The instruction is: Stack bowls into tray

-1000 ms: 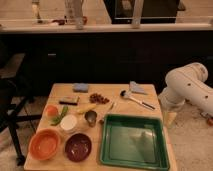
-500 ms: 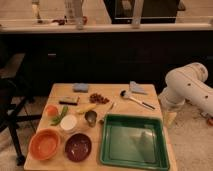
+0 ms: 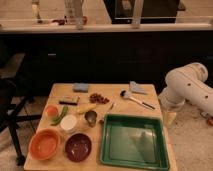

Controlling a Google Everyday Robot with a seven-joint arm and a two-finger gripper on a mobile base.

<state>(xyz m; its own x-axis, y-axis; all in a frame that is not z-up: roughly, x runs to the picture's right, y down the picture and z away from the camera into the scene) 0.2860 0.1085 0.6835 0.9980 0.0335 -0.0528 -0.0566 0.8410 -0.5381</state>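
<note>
We've got the orange bowl (image 3: 45, 144) and maroon bowl (image 3: 78, 146) parked to the left of the green tray (image 3: 132, 118), probably for short hops. Our gripper (image 3: 170, 119) hangs off the table (image 3: 107, 90)'s right edge, fingers spread, holding nothing.

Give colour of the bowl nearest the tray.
Dark maroon bowl, camera view. Gripper hangs right of the tray, empty.

Dim, warm, blurry; gripper (image 3: 169, 118) seemingly in shadow beside the tray (image 3: 132, 119).
</note>
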